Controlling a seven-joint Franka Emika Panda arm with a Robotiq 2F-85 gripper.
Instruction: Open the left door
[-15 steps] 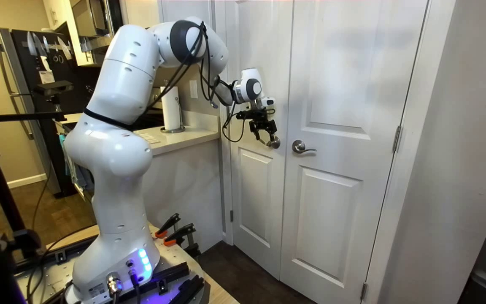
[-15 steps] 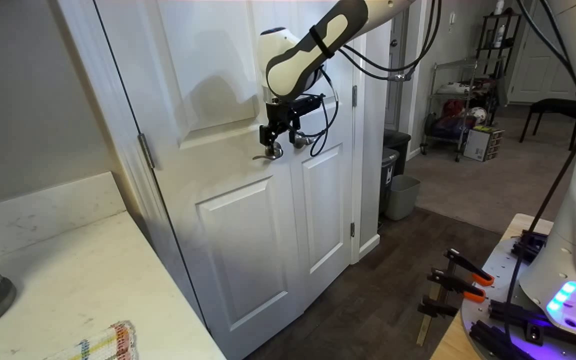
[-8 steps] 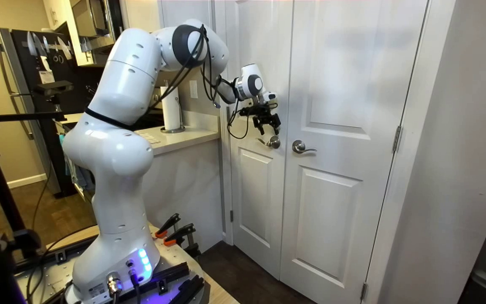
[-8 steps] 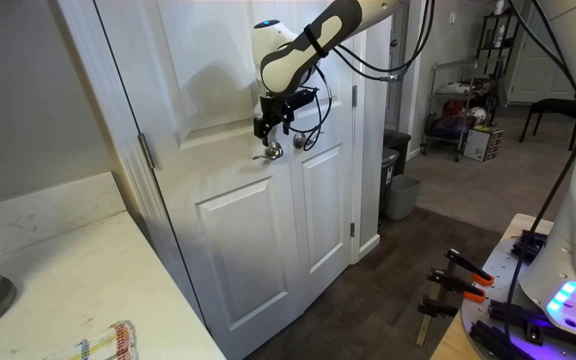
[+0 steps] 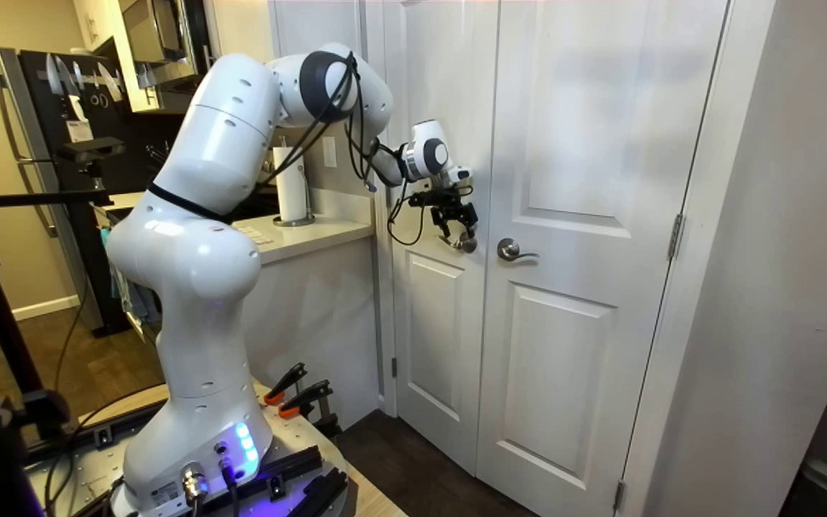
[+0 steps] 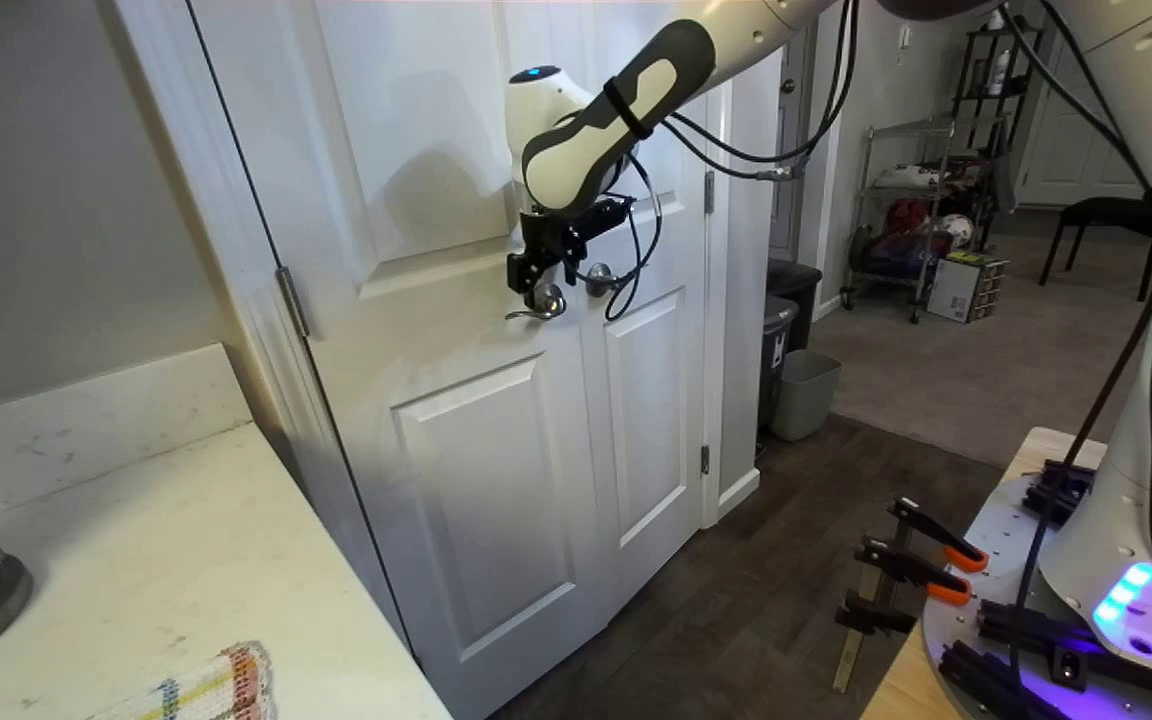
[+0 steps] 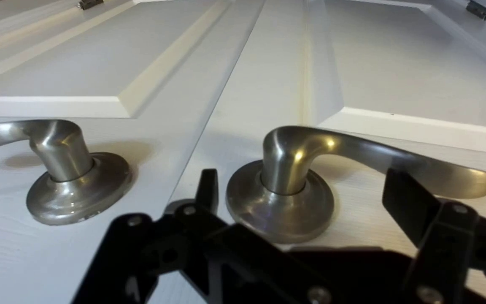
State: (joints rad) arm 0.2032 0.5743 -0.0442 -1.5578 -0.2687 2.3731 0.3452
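The left door point(image 5: 433, 327) is a tall white panelled leaf, also in an exterior view point(image 6: 476, 500) and on the right of the wrist view point(image 7: 411, 59). It is shut, flush with its neighbour. Its silver lever handle point(image 5: 466, 243) has a round base near the right edge; it shows in an exterior view point(image 6: 549, 302) and the wrist view point(image 7: 283, 181). My gripper point(image 5: 459, 231) points down over this handle. In the wrist view my gripper point(image 7: 304, 183) is open, with nothing held. One finger is beside the base, the other overlaps the lever. I cannot tell whether it touches.
The matching right leaf point(image 5: 564, 373) has its own lever handle point(image 5: 510, 250) close by. A counter point(image 6: 136, 560) stands beside the left door, with a paper towel roll point(image 5: 291, 185) on it. Clamps point(image 6: 911, 560) stick out from the robot's table. A cable point(image 6: 651, 240) loops near the gripper.
My gripper rose off the left door's handle about half a second ago and has come down over it again, slightly closer to the door. Neither door leaf has moved.
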